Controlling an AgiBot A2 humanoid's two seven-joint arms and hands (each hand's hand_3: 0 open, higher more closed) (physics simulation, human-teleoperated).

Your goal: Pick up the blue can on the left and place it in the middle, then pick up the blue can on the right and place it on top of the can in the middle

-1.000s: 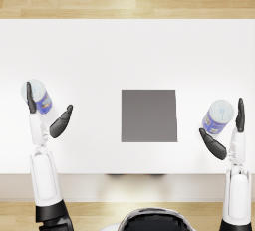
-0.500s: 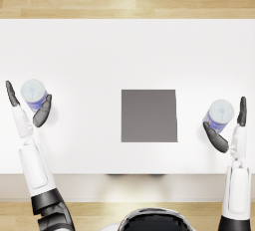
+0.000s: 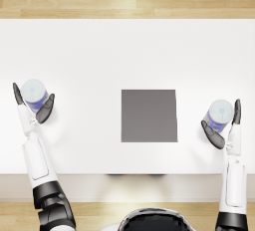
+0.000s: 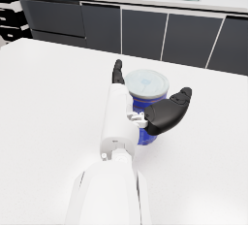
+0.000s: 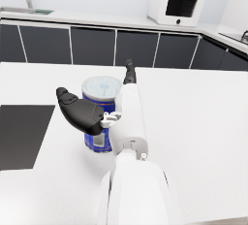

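The left blue can [image 3: 34, 94] stands upright on the white table [image 3: 124, 56], its pale lid up. My left hand [image 3: 31, 106] brackets it, fingers on its outer side and thumb on its inner side, spread and not clamped. The left wrist view shows the same can [image 4: 147, 93] between the thumb and fingers of that hand [image 4: 155, 110]. The right blue can [image 3: 220, 113] stands upright near the table's right side. My right hand [image 3: 225, 125] cups it the same way, spread around the can [image 5: 100, 107] in the right wrist view, where the hand [image 5: 97, 110] does not squeeze it.
A dark grey square mat [image 3: 149, 115] lies in the middle of the table between the two cans; its corner shows in the right wrist view [image 5: 19, 134]. Dark kitchen cabinets [image 4: 145, 30] and a microwave [image 5: 177, 7] stand beyond the table.
My left hand swung from the can's inner side outward and now brackets it from both sides. The right hand closed in a little around its can. Both cans stay in place.
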